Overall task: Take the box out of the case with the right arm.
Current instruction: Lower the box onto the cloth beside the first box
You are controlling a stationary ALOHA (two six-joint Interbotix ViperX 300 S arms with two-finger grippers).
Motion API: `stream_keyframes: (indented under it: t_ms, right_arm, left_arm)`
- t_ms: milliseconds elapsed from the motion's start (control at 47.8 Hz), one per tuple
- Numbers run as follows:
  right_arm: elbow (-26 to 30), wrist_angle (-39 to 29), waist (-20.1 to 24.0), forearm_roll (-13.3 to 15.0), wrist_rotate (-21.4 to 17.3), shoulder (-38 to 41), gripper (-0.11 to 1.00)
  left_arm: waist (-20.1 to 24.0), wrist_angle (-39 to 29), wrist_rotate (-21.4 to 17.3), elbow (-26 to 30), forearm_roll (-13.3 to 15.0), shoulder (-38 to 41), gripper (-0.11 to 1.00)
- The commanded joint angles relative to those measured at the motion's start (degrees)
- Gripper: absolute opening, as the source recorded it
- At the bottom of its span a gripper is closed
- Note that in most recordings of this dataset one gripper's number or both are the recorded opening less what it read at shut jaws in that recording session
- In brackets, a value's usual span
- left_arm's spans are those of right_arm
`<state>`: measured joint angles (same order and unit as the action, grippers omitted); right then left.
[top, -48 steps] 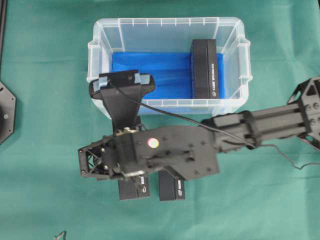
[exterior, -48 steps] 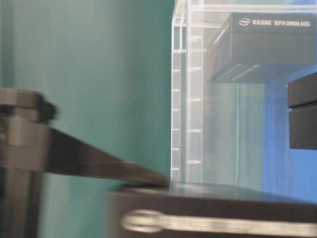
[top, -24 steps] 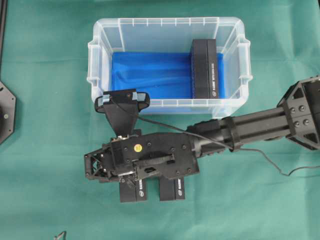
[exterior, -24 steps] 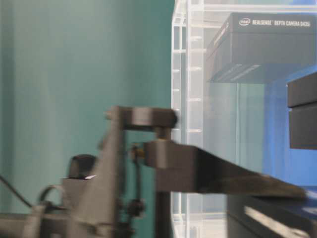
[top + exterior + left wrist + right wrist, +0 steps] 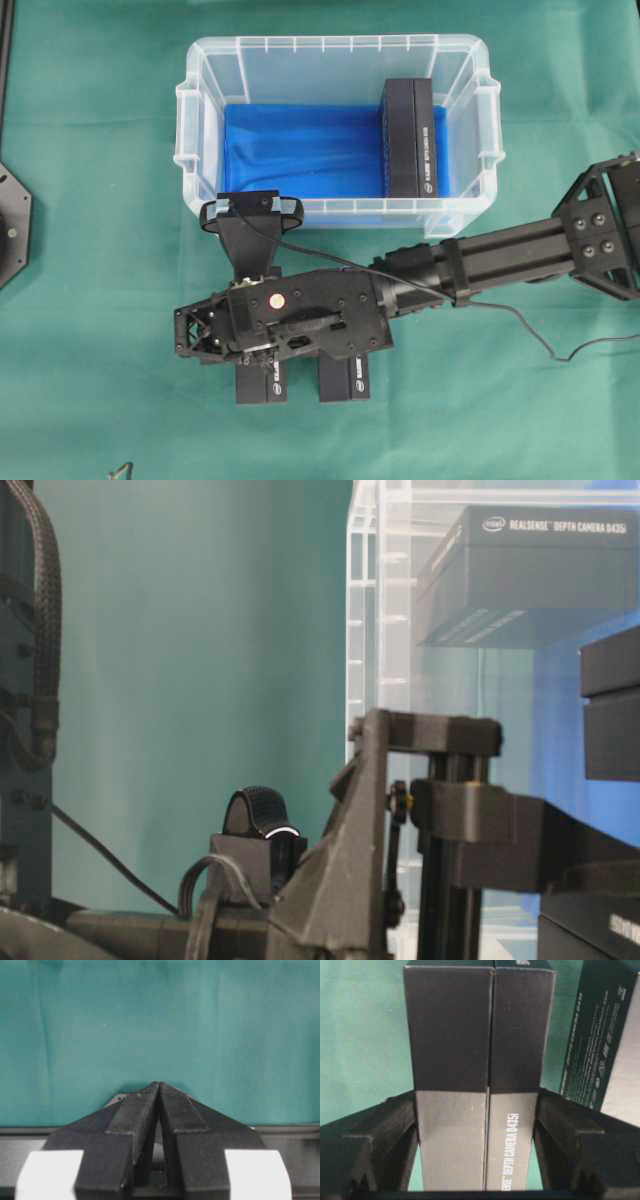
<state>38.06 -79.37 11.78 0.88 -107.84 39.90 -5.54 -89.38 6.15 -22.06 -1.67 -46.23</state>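
Down on the green cloth [image 5: 90, 300], the right gripper [image 5: 475, 1160] stood with its jaws on either side of a black box [image 5: 477, 1075], one finger [image 5: 385, 1135] at the left face and the other at the right. Whether the pads pressed the box or stood just off it could not be told; thin slivers of cloth showed at both sides low in the wrist view. White print on the box's near face read "DEPTH CAMERA D435i". From overhead the box [image 5: 262, 382] lay under the gripper [image 5: 255, 350], outside the case [image 5: 200, 130] and near its front wall. A second black box [image 5: 345, 378] lay just right of the first, apart from it, and showed tilted at the right edge of the wrist view [image 5: 600, 1035].

The right arm [image 5: 500, 262] stretched in from the right, crossing in front of the case, with a cable [image 5: 520, 325] trailing onto the cloth. Its wrist camera [image 5: 250, 210] sat over the case's front rim.

Inside the case, a third black box [image 5: 412, 138] stood at the right end on the blue sheet [image 5: 300, 150]. The table-level view showed it through the clear wall [image 5: 540, 575].

The left gripper [image 5: 159, 1091] hung over bare cloth with its tips together, holding nothing.
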Motion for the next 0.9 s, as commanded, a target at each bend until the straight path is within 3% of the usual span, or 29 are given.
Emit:
stream_keyframes:
  t_ms: [0,796,880]
  right_arm:
    - [0.8,0.3,0.0,-0.1,-0.1,-1.9,0.67]
    - [0.7,0.4,0.4,-0.1,1.1,-2.0,0.67]
    - [0.8,1.2,0.4,-0.1,1.2,-2.0,0.8]
  left_arm:
    - [0.0,0.3,-0.1,0.9,-0.1,0.3,0.0]
    - [-0.1,0.3,0.0,0.6,-0.1,-0.3,0.0]
    - [0.0,0.3,0.0,0.4,-0.1,-0.3,0.0]
